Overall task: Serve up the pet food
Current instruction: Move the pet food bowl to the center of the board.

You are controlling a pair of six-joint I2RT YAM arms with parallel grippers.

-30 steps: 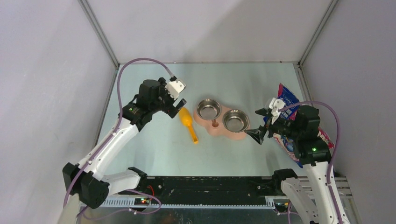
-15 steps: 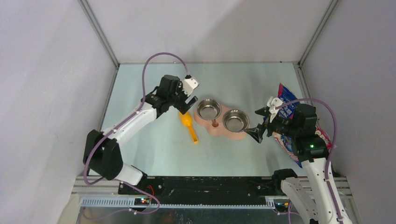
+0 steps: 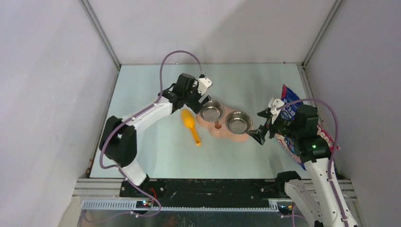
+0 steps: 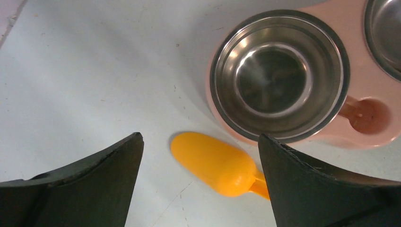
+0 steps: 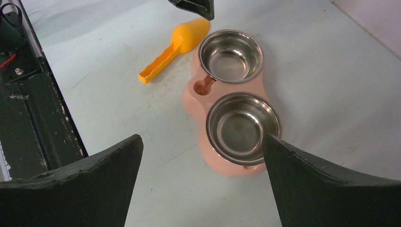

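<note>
Of the pet food I see only its glossy blue and pink bag [image 3: 289,98] at the table's right edge, partly behind my right arm; no pellets show. A yellow scoop [image 3: 190,126] lies face down, left of the pink twin-bowl feeder [image 3: 226,133]. Both steel bowls [image 3: 211,110] [image 3: 239,122] hold nothing. My left gripper [image 3: 198,103] hangs open above the scoop's rounded end [image 4: 215,163], beside the left bowl [image 4: 279,75]. The right gripper [image 3: 260,125] stands open to the right of the feeder, and the right bowl [image 5: 242,127] shows between its jaws. Neither gripper holds anything.
Grey walls close the table in on the left, back and right. A black rail [image 3: 213,187] with the arm bases runs along the near edge. The left gripper's finger [image 5: 191,7] shows at the top of the right wrist view.
My left arm has moved a little to the right and come down lower above the scoop's rounded end. The right gripper has barely moved. Both stay open.
</note>
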